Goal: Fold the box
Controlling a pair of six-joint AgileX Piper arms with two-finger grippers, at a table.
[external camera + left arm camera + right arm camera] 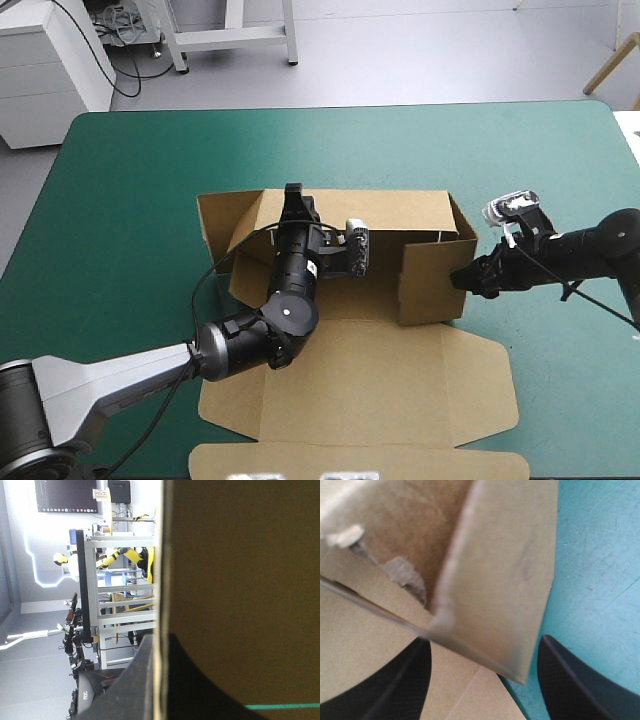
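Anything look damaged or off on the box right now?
Possibly: inside the box corner between the fingers of the open right gripper, the board looks ragged, perhaps torn. In the high view its left end flap splays outward, not tucked.

- The right gripper (485, 641) is open, its 2 black fingers (575, 690) set apart at 8 and 4 o'clock.
- A raised brown corner of the box (495, 580) stands between them at 12 o'clock.
- The wall's lower tip is near the 4 o'clock finger; contact cannot be told.
- More board lies flat beneath.
- The teal-green cover (600, 555) shows at 1 to 3 o'clock.
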